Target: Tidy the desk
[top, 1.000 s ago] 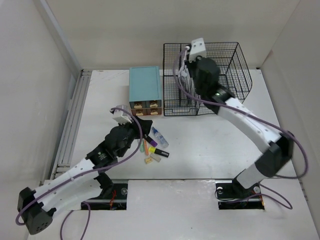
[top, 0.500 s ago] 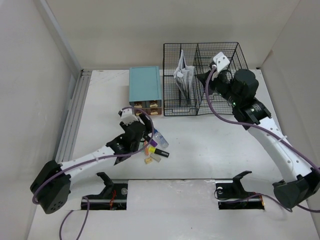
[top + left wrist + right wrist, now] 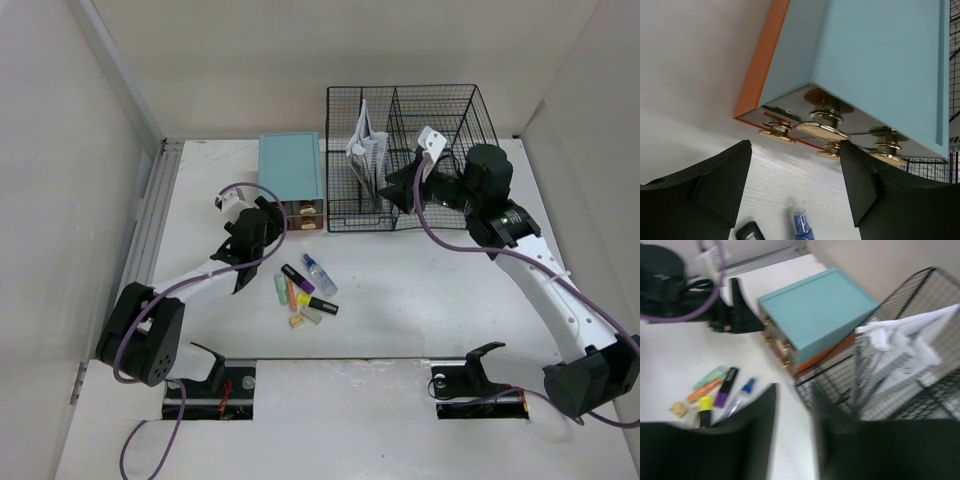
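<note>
**Two arms over a white worktop, both tools empty**

Seen from above, the white worktop (image 3: 430, 290) fills the middle of the scene, with a metal rail (image 3: 143, 245) along its left edge. At the far side a teal drawer box (image 3: 291, 168) stands just left of a black wire rack (image 3: 440, 120). White papers (image 3: 365, 150) stand upright in the rack's left compartment.

The left tool (image 3: 794, 187) hovers at the near face of the drawer box. Its fingers are spread wide and hold nothing. Its camera shows the gold knobs (image 3: 822, 127) of the drawers just beyond the fingertips.

The right tool (image 3: 398, 185) hangs at the near side of the rack. Its own view is blurred. The two fingers show a narrow gap with nothing in it.

Near the middle of the worktop lies a loose cluster: a green marker (image 3: 280, 289), an orange marker (image 3: 291, 293), a black and purple highlighter (image 3: 297, 277), a small blue-capped bottle (image 3: 319, 274) and a yellow-tipped highlighter (image 3: 318, 303).
</note>
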You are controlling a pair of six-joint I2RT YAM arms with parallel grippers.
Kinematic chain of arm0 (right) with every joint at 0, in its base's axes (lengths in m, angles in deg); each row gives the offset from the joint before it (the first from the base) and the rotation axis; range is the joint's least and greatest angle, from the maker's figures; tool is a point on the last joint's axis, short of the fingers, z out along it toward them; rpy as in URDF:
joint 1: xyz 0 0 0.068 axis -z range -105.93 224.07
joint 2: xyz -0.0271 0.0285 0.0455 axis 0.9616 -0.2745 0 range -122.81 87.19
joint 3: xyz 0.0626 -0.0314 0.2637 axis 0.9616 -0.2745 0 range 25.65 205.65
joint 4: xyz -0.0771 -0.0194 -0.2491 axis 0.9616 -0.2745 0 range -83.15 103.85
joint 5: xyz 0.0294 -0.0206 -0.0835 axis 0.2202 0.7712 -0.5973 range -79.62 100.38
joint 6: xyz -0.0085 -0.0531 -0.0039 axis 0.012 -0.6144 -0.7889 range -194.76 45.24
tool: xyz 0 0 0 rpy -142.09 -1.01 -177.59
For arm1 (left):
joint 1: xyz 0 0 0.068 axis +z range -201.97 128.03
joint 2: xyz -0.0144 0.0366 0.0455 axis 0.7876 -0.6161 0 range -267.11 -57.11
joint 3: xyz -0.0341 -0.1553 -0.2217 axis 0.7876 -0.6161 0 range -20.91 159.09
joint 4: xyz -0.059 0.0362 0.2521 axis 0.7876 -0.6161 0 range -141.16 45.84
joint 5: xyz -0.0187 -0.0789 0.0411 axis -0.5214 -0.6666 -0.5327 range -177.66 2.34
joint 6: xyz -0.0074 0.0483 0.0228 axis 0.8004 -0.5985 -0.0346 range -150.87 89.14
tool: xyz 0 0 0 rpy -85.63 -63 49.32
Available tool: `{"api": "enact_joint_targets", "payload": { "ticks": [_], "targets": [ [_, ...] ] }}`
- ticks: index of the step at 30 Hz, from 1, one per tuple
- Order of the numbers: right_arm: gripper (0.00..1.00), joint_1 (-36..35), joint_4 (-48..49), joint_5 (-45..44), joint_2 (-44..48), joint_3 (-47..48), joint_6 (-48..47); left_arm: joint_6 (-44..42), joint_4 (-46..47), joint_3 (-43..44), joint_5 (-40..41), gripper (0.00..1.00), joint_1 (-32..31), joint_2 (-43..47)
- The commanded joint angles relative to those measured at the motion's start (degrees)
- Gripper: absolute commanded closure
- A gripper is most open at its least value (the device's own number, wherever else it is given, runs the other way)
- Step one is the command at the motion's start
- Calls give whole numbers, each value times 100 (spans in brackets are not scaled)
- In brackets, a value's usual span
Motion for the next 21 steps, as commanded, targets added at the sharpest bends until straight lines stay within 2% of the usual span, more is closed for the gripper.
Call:
{"api": "enact_joint_targets", "payload": {
  "ticks": [1,3,4,10,15,21],
  "targets": [
    [53,12,-122,1040,60,55,-322,83,679,322,-758,31,217,-265],
    [28,12,-316,1111,-63,116,-436,31,750,471,-907,31,218,-406],
    [27,12,-377,1112,-133,186,-436,30,750,533,-908,31,270,-554],
    [32,12,-378,1164,-186,126,-489,30,925,613,-1039,34,384,-776],
    [32,12,-378,1164,-247,126,-551,83,1040,323,-1163,43,333,-171],
    [32,12,-378,1164,-301,126,-551,65,909,277,-1040,44,385,59]
  ]
}}
